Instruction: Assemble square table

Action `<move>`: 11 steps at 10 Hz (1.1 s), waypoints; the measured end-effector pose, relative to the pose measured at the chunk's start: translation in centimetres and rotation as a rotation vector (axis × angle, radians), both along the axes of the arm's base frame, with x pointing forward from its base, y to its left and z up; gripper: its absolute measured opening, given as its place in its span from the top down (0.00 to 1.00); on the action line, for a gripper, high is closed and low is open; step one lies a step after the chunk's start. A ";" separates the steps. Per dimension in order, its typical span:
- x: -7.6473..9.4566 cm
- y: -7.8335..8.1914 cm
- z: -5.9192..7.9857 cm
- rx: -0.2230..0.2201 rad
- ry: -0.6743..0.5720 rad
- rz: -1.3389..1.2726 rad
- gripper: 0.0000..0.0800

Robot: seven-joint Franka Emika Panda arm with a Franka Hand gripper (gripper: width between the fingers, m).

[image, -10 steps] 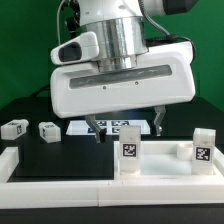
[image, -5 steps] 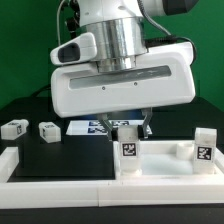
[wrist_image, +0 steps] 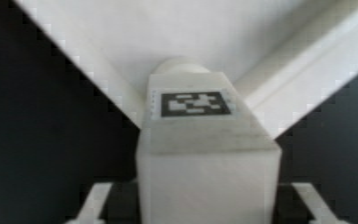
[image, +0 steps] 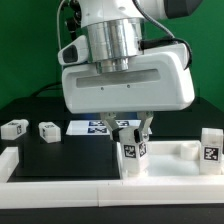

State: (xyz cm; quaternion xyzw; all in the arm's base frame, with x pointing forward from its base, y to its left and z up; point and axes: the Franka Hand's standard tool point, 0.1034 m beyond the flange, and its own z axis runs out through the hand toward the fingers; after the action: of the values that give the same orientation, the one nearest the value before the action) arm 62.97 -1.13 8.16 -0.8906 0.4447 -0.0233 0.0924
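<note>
The white square tabletop (image: 170, 160) lies at the exterior view's right, with two tagged legs standing up from its corners. My gripper (image: 132, 130) is straight above the nearer leg (image: 131, 155). Its fingers (image: 147, 128) straddle the top of that leg. In the wrist view the leg (wrist_image: 202, 140) fills the middle, with its tag facing the camera and the tabletop (wrist_image: 194, 30) behind it. My gripper (wrist_image: 201, 200) is closed on the leg. The other upright leg (image: 210, 148) stands at the far right. Two loose legs (image: 14, 127) (image: 47, 131) lie at the left.
The marker board (image: 95, 127) lies flat behind the gripper. A long white border rail (image: 90, 190) runs along the front, with another piece at the left edge (image: 8, 160). The table surface is black.
The gripper has stayed over the nearer upright leg. Its fingers, wide apart a second ago, have narrowed around the leg. The tabletop has shifted slightly to the right.
</note>
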 end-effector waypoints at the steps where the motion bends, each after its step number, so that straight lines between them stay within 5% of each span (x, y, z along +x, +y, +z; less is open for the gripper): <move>1: -0.2 -0.1 -0.1 0.035 0.034 -0.197 0.64; 4: -0.5 0.6 -0.2 0.107 0.107 -0.541 0.63; 6: -0.6 2.2 -0.1 0.043 0.082 -0.385 0.63; 7: -0.5 3.0 -0.1 0.006 0.064 -0.263 0.38; 8: -0.2 3.6 0.1 -0.029 0.030 -0.098 0.38; 9: -0.2 3.7 0.1 -0.051 0.012 0.046 0.23; 11: -0.2 3.5 0.0 -0.065 0.001 0.151 0.20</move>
State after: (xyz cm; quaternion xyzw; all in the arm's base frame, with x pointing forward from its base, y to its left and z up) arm 62.77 2.40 8.15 -0.9241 0.3754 -0.0300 0.0647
